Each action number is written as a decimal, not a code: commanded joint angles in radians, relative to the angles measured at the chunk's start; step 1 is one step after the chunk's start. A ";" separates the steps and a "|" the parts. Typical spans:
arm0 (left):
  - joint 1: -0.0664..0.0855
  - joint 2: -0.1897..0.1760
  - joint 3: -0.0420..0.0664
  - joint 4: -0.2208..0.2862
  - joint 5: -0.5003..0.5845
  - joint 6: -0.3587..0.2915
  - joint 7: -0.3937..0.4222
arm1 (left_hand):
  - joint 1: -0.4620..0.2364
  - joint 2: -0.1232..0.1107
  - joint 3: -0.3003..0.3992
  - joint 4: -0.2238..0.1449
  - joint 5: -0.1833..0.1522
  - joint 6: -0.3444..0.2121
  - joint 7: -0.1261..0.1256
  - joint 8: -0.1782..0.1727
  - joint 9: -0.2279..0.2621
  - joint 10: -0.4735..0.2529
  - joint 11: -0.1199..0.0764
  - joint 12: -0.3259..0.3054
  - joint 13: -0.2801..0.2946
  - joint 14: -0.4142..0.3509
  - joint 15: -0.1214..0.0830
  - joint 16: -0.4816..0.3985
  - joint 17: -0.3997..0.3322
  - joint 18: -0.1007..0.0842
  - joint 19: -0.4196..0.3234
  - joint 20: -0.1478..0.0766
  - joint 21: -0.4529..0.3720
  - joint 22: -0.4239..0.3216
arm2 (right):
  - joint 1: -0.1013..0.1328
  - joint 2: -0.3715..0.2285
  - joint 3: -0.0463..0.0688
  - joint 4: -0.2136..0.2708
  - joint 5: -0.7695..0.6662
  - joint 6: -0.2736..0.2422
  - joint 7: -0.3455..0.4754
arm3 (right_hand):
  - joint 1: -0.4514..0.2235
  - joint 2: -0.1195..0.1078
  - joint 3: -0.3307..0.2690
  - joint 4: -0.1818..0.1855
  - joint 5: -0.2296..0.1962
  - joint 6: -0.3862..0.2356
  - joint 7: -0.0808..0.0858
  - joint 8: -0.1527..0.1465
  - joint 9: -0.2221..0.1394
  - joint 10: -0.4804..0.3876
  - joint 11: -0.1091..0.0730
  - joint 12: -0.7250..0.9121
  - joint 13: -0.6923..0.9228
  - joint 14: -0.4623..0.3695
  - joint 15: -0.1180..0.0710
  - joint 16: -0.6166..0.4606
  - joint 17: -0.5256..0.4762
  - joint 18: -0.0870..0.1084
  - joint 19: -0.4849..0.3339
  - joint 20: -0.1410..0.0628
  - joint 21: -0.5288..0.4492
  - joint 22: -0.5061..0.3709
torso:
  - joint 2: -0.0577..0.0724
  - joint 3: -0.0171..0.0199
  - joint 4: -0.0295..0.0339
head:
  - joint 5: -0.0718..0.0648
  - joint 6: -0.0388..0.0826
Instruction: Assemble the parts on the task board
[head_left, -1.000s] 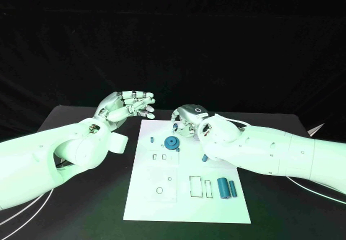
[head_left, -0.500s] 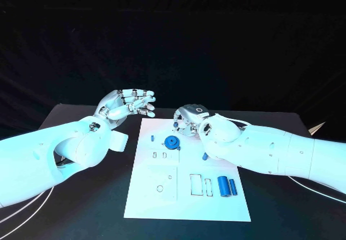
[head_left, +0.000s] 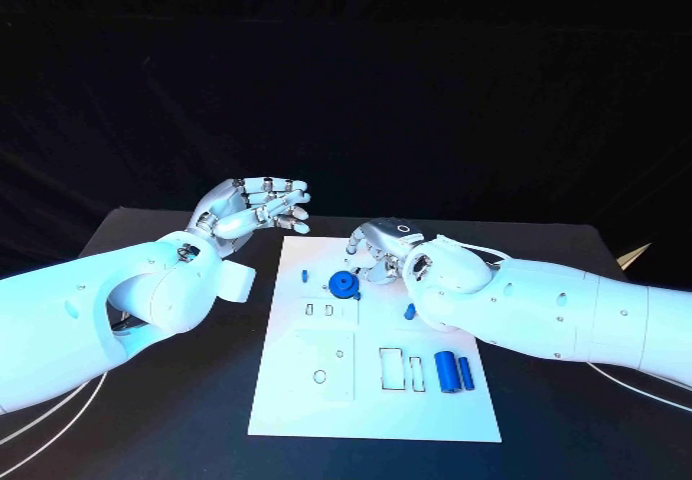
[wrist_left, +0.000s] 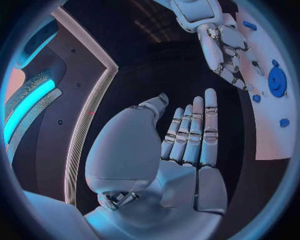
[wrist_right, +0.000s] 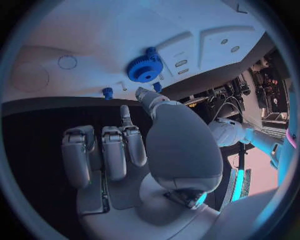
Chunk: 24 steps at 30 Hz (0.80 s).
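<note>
We are looking down at the black surface (head_left: 159, 440) with the white task board (head_left: 372, 405) lying in its middle. Our left hand (head_left: 260, 208) is hovering just off the board's far left corner — fingers held side by side and bent a little, grasping nothing. Our right hand (head_left: 382, 248) is hanging over the board's far edge, fingers curled in loosely, and we are seeing nothing in it in the right wrist view either. On the board, a blue gear (head_left: 345, 284) is sitting near the far end, just beside the right hand. Two blue cylinders (head_left: 454, 371) are lying side by side toward the near right. A small blue peg (head_left: 306, 273) is standing left of the gear — another small blue piece (head_left: 410, 311) is showing by the right forearm.
</note>
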 joint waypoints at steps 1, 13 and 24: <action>0.001 0.000 0.001 0.002 0.001 0.016 0.007 | -0.007 0.003 0.002 -0.006 -0.003 -0.007 0.035 -0.005 0.001 0.001 0.002 -0.004 -0.001 -0.006 0.001 0.006 0.001 0.000 -0.008 -0.002 0.005 0.001 | -0.003 -0.002 0.000 0.011 0.081 0.059 0.011 | -0.015 -0.002 -0.021 0.003 -0.007 -0.020 0.004 -0.012 -0.003 0.027 0.011 -0.008 0.180 0.102 0.009 0.005 0.254 -0.007 0.106 0.011 0.005 0.263 | 0.000 -0.0010 -0.0004 | 0.001 -0.001; 0.001 0.004 0.001 -0.001 0.001 0.018 0.006 | -0.007 0.003 0.002 -0.006 -0.003 -0.007 0.035 -0.005 0.001 0.001 0.002 -0.004 -0.001 -0.006 0.001 0.006 0.001 0.000 -0.008 -0.002 0.005 0.001 | -0.023 0.016 -0.002 0.011 0.148 0.107 0.016 | 0.020 0.036 -0.198 0.044 -0.019 -0.059 0.018 -0.033 -0.004 0.018 0.025 -0.016 0.175 0.102 0.022 0.005 0.255 -0.007 0.106 0.026 0.005 0.263 | 0.002 -0.0015 0.0025 | -0.002 -0.005; 0.001 0.004 0.000 -0.002 0.001 0.018 0.006 | -0.007 0.003 0.002 -0.006 -0.003 -0.007 0.035 -0.005 0.001 0.001 0.002 -0.004 -0.001 -0.006 0.001 0.006 0.001 0.000 -0.008 -0.002 0.005 0.001 | -0.030 0.031 -0.003 -0.012 0.156 0.106 0.015 | 0.032 0.048 -0.207 0.054 -0.010 -0.053 0.017 -0.030 -0.001 0.019 0.024 -0.014 0.176 0.102 0.022 0.006 0.256 -0.007 0.106 0.026 0.005 0.263 | 0.001 -0.0029 0.0047 | -0.002 -0.010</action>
